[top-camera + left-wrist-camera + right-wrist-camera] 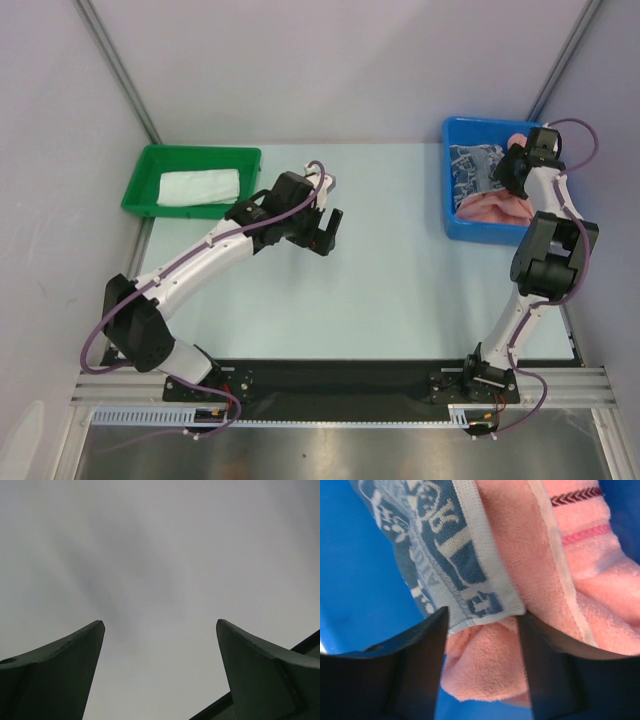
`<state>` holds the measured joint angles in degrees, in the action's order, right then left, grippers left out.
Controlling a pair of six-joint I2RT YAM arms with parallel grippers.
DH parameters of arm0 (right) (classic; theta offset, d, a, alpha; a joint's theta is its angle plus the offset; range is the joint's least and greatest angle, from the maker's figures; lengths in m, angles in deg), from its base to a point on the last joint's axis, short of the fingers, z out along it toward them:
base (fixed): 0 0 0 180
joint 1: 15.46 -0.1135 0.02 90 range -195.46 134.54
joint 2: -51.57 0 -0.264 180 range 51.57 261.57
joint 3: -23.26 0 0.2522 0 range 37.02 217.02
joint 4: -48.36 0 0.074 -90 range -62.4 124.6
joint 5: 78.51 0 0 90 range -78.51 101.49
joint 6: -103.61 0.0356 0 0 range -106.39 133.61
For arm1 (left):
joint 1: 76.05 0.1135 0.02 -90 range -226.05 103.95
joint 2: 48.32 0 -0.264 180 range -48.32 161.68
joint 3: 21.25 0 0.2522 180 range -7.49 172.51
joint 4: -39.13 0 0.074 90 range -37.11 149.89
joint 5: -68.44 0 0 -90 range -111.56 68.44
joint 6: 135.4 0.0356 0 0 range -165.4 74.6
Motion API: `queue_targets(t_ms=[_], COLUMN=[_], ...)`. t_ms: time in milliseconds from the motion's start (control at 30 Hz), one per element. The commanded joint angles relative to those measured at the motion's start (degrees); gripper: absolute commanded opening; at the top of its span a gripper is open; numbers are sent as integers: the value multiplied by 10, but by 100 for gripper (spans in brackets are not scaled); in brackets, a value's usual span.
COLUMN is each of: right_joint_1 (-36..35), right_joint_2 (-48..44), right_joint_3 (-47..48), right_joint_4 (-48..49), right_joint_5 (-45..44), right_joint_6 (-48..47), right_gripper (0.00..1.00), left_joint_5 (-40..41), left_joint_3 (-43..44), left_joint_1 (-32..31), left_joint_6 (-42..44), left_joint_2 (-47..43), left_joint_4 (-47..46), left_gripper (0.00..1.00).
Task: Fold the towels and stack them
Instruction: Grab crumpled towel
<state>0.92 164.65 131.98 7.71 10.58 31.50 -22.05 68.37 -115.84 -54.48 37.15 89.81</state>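
Top: left gripper (325, 230) wide open, empty, over pale bench (400, 290). Folded white cloth towel (200, 186) in green plastic tray (140, 195). Right gripper (508, 172) down in blue plastic bin (455, 222).
L wrist: nothing btw jaws.
R wrist: gripper part-open astride corner of blue-patterned white towel (445, 555) + salmon-pink terry towel (520, 545); can't tell if gripped.
Risk: double pick, or shallow corner pinch slips.

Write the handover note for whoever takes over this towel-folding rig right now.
Left gripper: open, empty, over the table.
Right gripper: down in the blue bin, jaws straddling a corner of the blue-patterned towel, with the pink towel against it; grip not certain.
Done: one white towel, apparently folded, lies in the green tray.
Left: take out, fold and stack the bin's towels.
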Motion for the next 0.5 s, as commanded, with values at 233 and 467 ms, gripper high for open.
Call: queue_targets(t_ms=[233, 467], right_joint_1=[-12, -14], right_joint_2=[12, 52], right_joint_3=[33, 79], right_joint_4=[84, 65], right_joint_5=[28, 20], right_joint_6=[-22, -31], right_gripper=[40, 35], left_joint_5=[-20, -20], left_joint_3=[6, 3], left_joint_1=[2, 2], left_joint_6=[-5, -5], left_joint_2=[-18, -18], left_joint_4=[-19, -19], left_gripper=[100, 100])
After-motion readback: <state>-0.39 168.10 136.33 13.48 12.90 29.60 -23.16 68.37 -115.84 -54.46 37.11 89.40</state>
